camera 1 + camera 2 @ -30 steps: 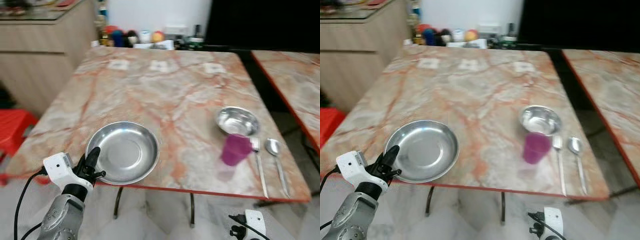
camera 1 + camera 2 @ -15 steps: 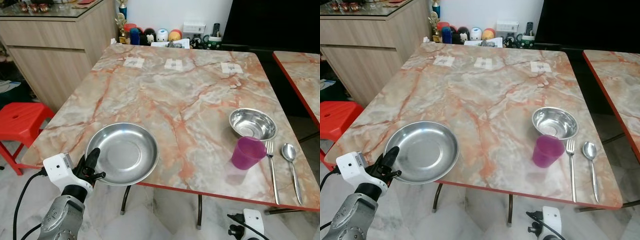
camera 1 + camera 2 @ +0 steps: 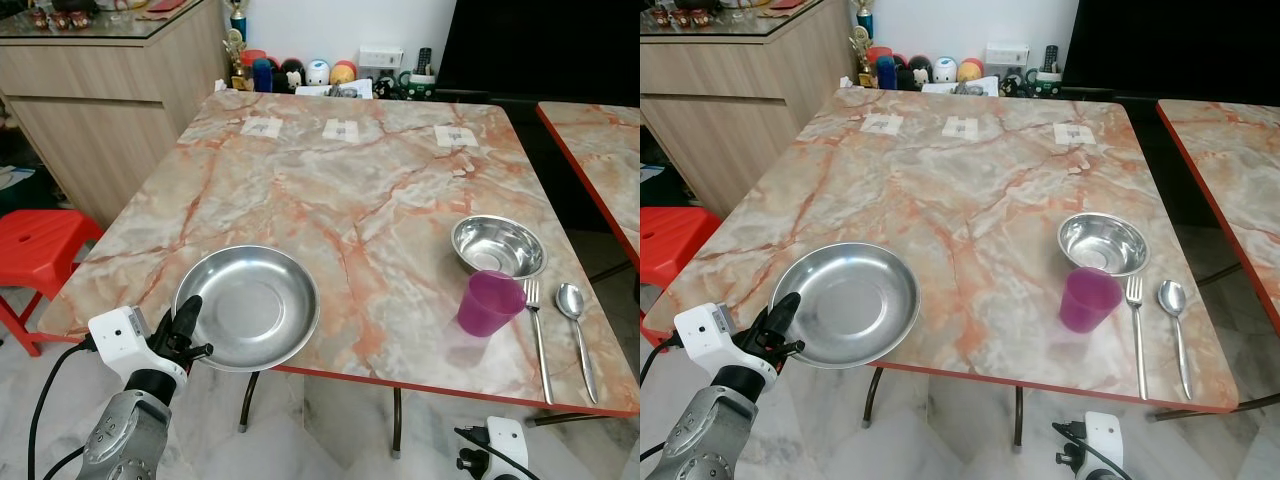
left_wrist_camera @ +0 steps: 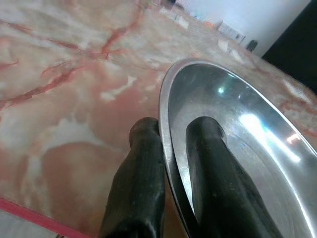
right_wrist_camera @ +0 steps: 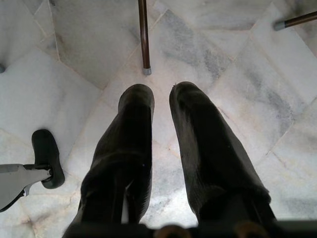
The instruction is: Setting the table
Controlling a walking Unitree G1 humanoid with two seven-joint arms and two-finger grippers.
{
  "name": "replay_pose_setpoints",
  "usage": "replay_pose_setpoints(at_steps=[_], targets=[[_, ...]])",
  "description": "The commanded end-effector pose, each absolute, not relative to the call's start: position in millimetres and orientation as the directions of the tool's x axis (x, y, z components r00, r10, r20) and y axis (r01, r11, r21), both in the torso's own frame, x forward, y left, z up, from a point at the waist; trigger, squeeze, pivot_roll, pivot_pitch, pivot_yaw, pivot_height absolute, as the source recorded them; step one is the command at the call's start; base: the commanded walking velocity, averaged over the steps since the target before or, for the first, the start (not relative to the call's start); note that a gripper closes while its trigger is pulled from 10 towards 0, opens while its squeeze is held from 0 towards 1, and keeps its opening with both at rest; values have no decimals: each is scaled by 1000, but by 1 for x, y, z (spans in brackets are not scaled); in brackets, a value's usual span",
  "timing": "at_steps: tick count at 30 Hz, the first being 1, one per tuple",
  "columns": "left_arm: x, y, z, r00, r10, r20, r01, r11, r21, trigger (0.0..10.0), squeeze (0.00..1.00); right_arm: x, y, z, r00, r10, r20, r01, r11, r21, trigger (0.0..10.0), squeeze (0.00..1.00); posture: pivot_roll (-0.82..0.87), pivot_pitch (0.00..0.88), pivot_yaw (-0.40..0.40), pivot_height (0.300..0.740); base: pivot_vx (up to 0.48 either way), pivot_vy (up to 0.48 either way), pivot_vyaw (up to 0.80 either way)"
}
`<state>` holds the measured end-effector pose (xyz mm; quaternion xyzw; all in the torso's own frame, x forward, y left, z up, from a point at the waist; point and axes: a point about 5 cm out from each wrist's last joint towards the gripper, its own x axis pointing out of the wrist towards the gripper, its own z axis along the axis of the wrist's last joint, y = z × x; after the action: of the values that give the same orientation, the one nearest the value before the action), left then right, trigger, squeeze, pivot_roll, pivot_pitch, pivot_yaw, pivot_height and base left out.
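At the lower left of the left eye view, the left gripper (image 3: 183, 335) pinches the near rim of the steel plate (image 3: 248, 305). In the left wrist view one of its fingers (image 4: 136, 183) sits outside the rim, clear above the table, and the other lies inside the dish, so the fingers are clenched on the plate's edge. Holding it by the lip probably suits a shallow, slippery dish that offers no other purchase, and it lets the arm slide or lift the plate without reaching across the table. The right gripper (image 5: 161, 148) hangs idle at the lower right, pointing down at the marble floor (image 5: 89, 59), its fingers slightly parted and holding nothing.

The plate is round, shallow and mirror-bright, with a flat centre and a thin rolled rim; it is held above the lower left of the table (image 3: 340, 200), overhanging the red front edge a little. That spot looks like a first place setting not yet laid.

Further to the right a purple cup (image 3: 487, 302) stands upright just in front of a small steel bowl (image 3: 498, 245), nearly touching it. Beside them a fork (image 3: 536, 325) and a spoon (image 3: 575, 330) lie parallel, handles toward the near edge, laid as for a seated diner.

At the upper part of the frame three small paper tags (image 3: 343, 128) lie in a row, and beyond the far edge stand colourful toys (image 3: 300, 72).
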<state>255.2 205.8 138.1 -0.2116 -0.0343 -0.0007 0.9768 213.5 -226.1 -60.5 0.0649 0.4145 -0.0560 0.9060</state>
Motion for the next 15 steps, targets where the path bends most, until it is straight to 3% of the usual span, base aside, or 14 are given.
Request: replay_pose_setpoints(at_steps=[1, 12, 15], targets=[[258, 200, 171, 976, -12, 219, 106, 900, -423, 10000, 0, 209, -230, -62, 639, -56, -767, 164, 984, 66, 10000, 0, 100, 110, -32, 740, 0, 0, 0], [262, 189, 197, 948, -78, 310, 199, 902, -382, 10000, 0, 209, -230, -62, 640, -55, -767, 165, 984, 67, 10000, 0, 100, 109, -32, 740, 0, 0, 0], [262, 189, 197, 948, -80, 309, 200, 903, -380, 10000, 0, 209, -229, -62, 641, -56, -765, 170, 983, 70, 10000, 0, 101, 109, -32, 740, 0, -480, 0]])
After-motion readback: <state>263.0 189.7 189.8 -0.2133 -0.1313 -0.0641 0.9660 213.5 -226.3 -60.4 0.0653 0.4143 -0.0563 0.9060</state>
